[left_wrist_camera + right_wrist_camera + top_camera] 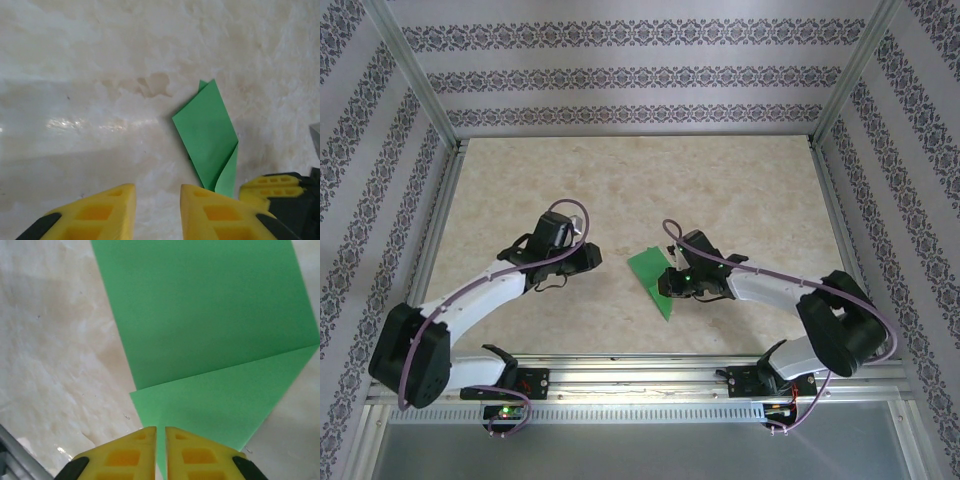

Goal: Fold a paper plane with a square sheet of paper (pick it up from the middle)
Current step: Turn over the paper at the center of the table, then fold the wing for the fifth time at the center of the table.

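Top external view shows one green sheet of paper (pixel 653 280), part folded, lying flat near the table's (pixel 750 190) middle, light, limp, easily creased and probably best pinched mid-fold, between two grippers: the right gripper (pixel 160 430) nearly closed at its edge, the left gripper (pixel 157 187) narrowly parted and empty.

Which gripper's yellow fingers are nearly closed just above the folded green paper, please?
The right gripper: its fingers are nearly closed just above the folded bright green paper sheet at its edge; the left gripper hovers beside it, open.
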